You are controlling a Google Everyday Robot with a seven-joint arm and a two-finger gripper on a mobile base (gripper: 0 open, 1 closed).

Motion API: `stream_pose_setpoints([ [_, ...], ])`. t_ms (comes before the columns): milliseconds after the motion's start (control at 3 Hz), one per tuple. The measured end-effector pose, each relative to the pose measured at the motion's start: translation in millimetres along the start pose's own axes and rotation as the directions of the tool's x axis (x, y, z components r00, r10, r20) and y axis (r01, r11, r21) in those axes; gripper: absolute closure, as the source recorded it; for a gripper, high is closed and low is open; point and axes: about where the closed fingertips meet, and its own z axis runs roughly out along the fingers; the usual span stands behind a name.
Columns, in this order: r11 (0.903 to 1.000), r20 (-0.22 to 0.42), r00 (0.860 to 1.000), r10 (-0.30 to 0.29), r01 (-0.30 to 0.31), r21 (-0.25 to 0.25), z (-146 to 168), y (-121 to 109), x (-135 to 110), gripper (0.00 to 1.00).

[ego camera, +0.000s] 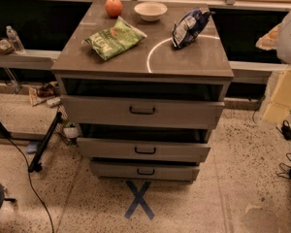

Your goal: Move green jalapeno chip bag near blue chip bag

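The green jalapeno chip bag (114,38) lies flat on the left half of the grey cabinet top (184,62). The blue chip bag (188,27) stands puffy at the back right of the top, its white panel facing front. The two bags are well apart. My arm comes in at the right edge of the view, and my gripper (280,103) hangs there as a pale yellowish shape, to the right of the cabinet top and higher than it, far from both bags and holding nothing that I can see.
A red apple (113,7) and a white bowl (150,11) sit at the back of the top. The cabinet has three drawers (142,110), slightly open. Cables and a black stand (44,142) lie on the floor at the left. A blue X (138,199) marks the floor.
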Motion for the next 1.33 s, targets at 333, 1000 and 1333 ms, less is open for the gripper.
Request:
stream_pose_setpoints([
  [333,1.0000,0.000,1.000,0.000,0.000,0.000,0.0,0.0,0.0,0.00],
  [1000,0.9899,0.154,0.987,0.041,-0.061,0.128,-0.3,-73.2,-38.2,0.00],
  [1333,0.9669,0.251,0.966,0.052,-0.112,0.229,-7.9,-138.1,-67.9,0.00],
])
